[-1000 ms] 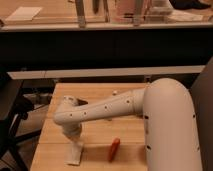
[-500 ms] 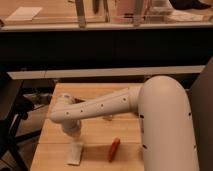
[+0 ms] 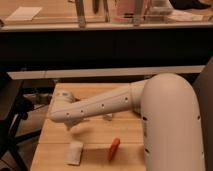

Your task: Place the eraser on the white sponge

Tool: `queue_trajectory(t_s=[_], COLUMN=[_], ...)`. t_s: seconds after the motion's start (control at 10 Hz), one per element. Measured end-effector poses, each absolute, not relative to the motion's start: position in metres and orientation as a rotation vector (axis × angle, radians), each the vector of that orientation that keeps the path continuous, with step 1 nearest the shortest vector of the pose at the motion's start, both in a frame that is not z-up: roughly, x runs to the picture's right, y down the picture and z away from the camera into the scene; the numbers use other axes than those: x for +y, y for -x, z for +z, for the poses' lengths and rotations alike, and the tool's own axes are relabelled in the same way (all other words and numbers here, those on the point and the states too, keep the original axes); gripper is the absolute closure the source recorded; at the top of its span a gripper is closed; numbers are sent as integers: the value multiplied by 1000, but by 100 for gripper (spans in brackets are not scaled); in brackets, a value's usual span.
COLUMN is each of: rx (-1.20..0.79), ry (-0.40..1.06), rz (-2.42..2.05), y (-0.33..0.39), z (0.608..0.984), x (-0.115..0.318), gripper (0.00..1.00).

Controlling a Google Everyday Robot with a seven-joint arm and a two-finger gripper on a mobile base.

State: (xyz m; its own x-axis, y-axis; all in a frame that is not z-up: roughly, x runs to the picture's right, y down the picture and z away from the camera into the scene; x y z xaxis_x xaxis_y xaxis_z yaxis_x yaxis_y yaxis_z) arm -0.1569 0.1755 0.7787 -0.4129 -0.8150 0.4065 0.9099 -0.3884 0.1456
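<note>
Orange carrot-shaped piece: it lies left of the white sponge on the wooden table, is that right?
No: the camera view shows the orange carrot-shaped piece right of the white sponge on the wooden table. The claw hangs over the table, behind the sponge.

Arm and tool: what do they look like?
Arm: white shell, bulky rounded shoulder on the right tapering to a tube with a row of small dark holes. No cables or markings show. Tool sits at its far end, over the table.
</note>
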Motion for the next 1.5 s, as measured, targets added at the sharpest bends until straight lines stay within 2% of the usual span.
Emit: queue_trajectory(t_s=[0.3, 0.6, 0.9, 1.2, 1.3, 1.5], rx=[-331, -336, -410, -509, -597, -626], ry=[230, 144, 71, 56, 84, 94], rz=[-2036, -2072, -2075, -2056, -1981, -1915], y=[163, 173, 178, 184, 181, 177], z=[787, 793, 817, 844, 856, 864], x=[131, 97, 56, 25, 20, 21], gripper=[20, 20, 20, 20, 20, 20])
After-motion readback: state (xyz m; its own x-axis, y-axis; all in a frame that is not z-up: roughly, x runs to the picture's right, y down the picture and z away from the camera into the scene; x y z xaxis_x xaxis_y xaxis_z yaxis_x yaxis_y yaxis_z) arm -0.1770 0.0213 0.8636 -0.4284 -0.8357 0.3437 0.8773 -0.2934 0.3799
